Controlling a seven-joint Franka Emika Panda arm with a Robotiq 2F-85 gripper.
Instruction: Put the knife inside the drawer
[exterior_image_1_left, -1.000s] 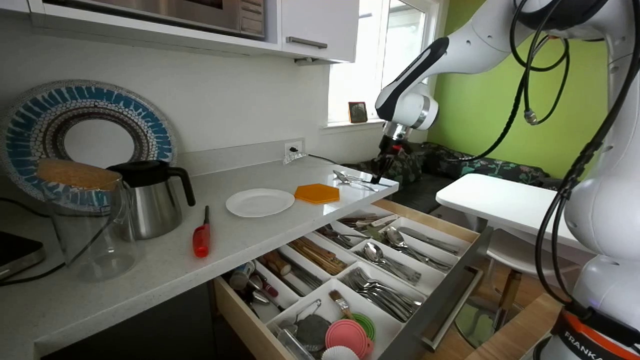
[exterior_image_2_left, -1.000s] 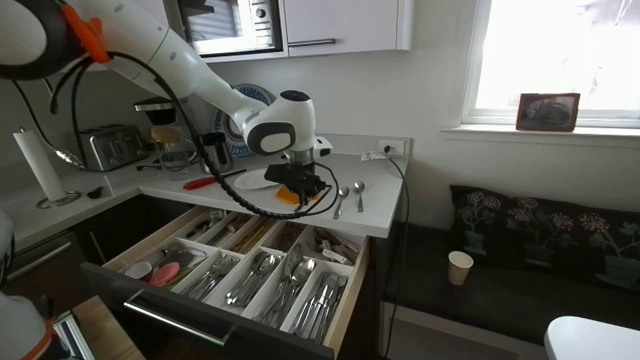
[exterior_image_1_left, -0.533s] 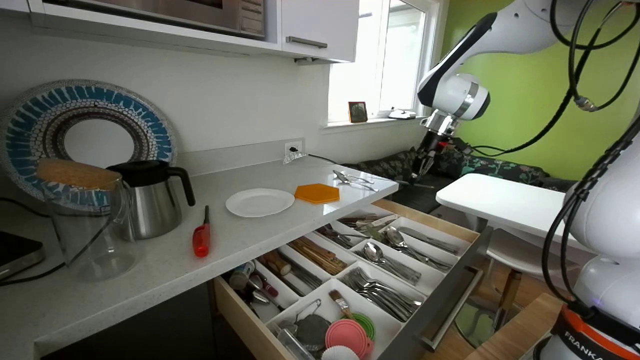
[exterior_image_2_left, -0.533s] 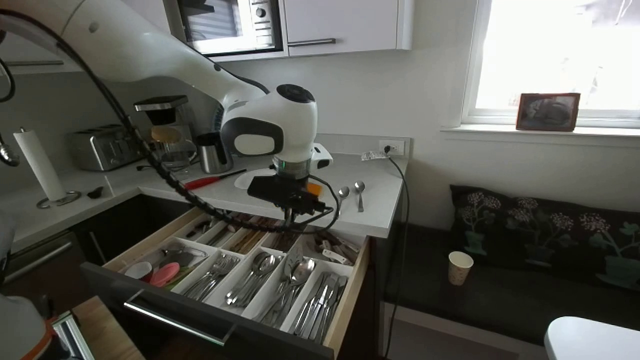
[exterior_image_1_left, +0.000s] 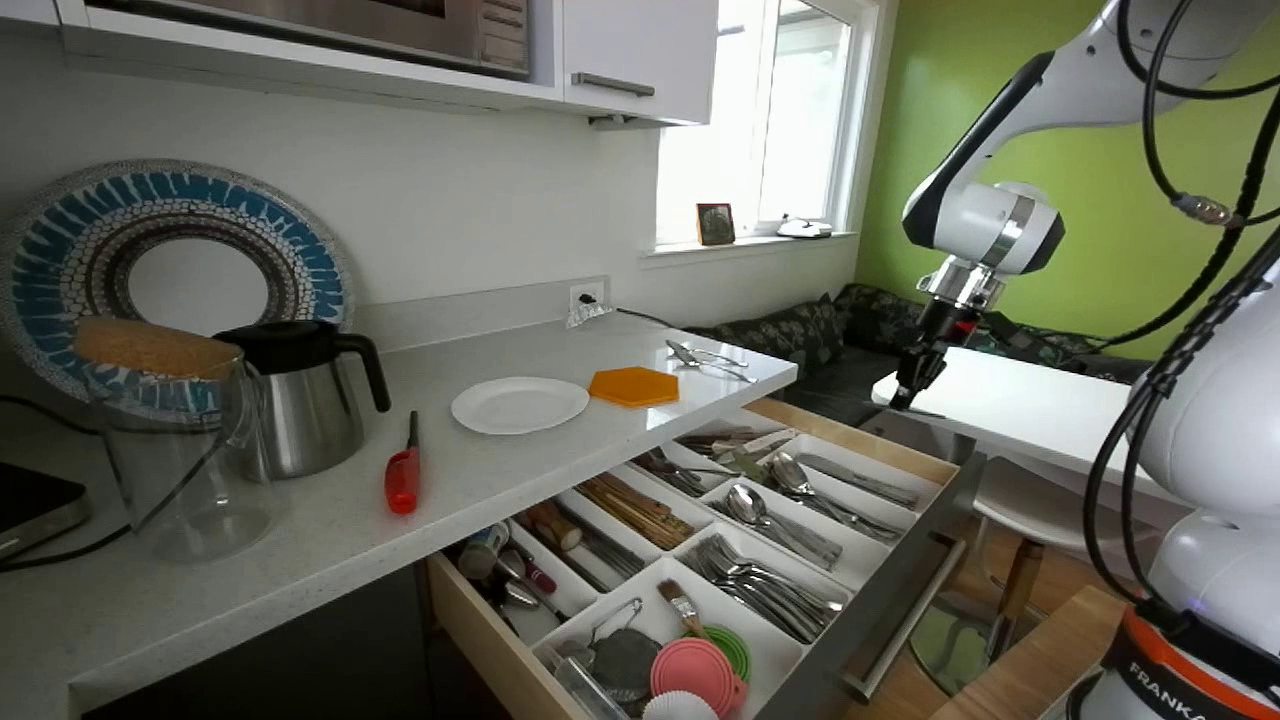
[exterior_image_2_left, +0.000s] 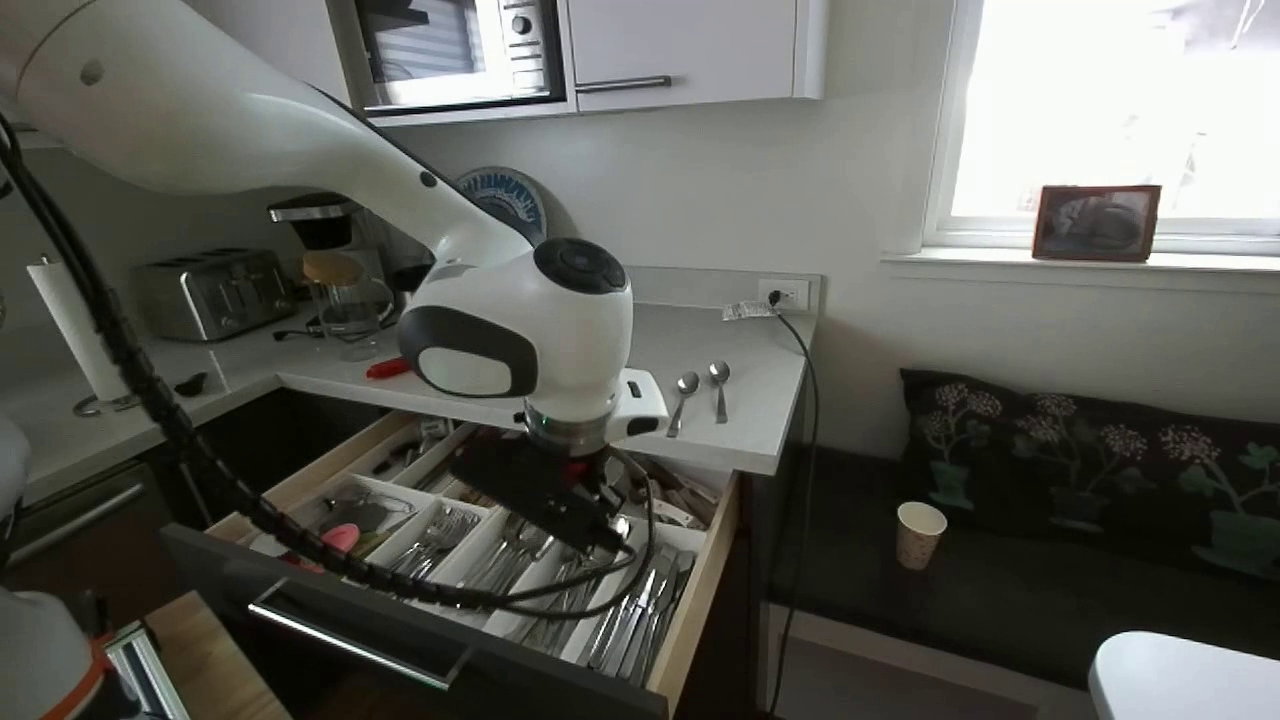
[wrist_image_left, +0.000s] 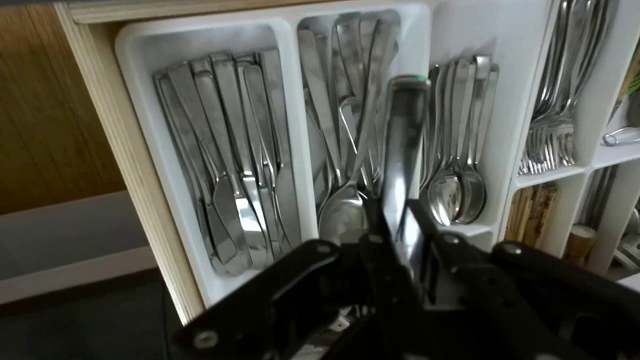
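My gripper (wrist_image_left: 398, 212) is shut on a silver knife (wrist_image_left: 407, 115), with the handle sticking out past the fingertips in the wrist view. The gripper also shows in an exterior view (exterior_image_1_left: 905, 398), tilted, with the thin knife (exterior_image_1_left: 925, 413) barely visible. The pulled-out drawer (exterior_image_1_left: 850, 432) has pale-wood sides and white divider compartments; it also shows in the other frames (exterior_image_2_left: 700, 600) (wrist_image_left: 135, 170). In the wrist view the gripper is above the drawer, over the spoons, right of the compartment of knives (wrist_image_left: 225, 150). The fingertips are mostly hidden in an exterior view (exterior_image_2_left: 590, 500).
The countertop (exterior_image_1_left: 560, 470) overhangs the drawer's back. Two spoons (exterior_image_2_left: 719, 385) lie near its corner. A white plate (exterior_image_1_left: 520, 405), orange hexagonal mat (exterior_image_1_left: 635, 387) and red lighter (exterior_image_1_left: 403, 482) lie on it. A white table (exterior_image_1_left: 1010, 400) and a paper cup (exterior_image_2_left: 919, 537) stand beyond.
My gripper has moved from the countertop's edge out over the drawer and lower, carrying the knife. The drawer and the things on the countertop have not moved.
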